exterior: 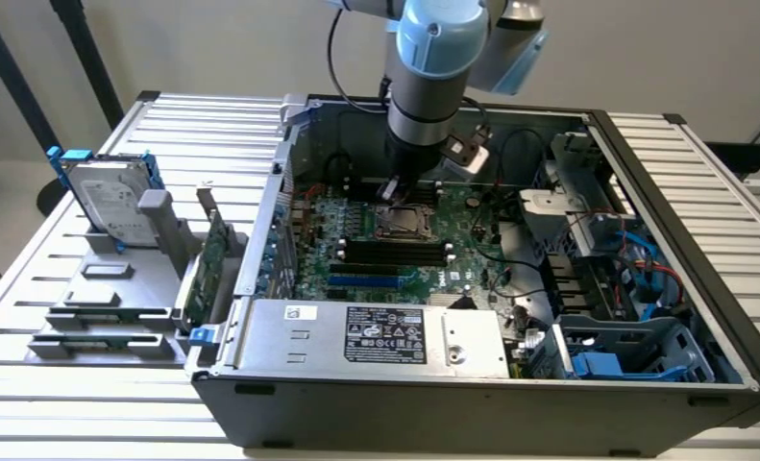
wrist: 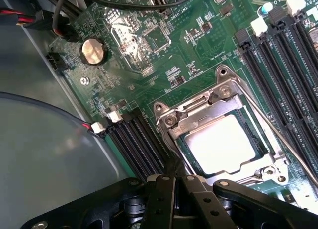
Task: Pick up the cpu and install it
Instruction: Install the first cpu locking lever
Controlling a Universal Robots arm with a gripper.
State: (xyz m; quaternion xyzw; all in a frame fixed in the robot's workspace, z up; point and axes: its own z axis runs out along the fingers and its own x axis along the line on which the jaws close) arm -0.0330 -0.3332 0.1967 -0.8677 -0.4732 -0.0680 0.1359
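The cpu [wrist: 223,144], a flat square chip with a dull silver top, lies inside the metal socket frame [wrist: 171,120] on the green motherboard [wrist: 198,65]. In the exterior view the socket [exterior: 412,219] sits mid-board inside the open computer case. My gripper [wrist: 174,178] hangs just over the socket's edge beside the cpu. Its black fingers [wrist: 160,189] are pressed together, shut, with nothing visible between them. The exterior view has the gripper [exterior: 397,190] reaching down into the case right above the socket.
A silver hard drive with blue clips [exterior: 104,197] stands in a grey rack at the exterior view's left, beside an upright green card [exterior: 207,259]. The power supply [exterior: 380,336] fills the left half of the case front. Memory slots [wrist: 283,75], a coin battery [wrist: 93,51] and cables surround the socket.
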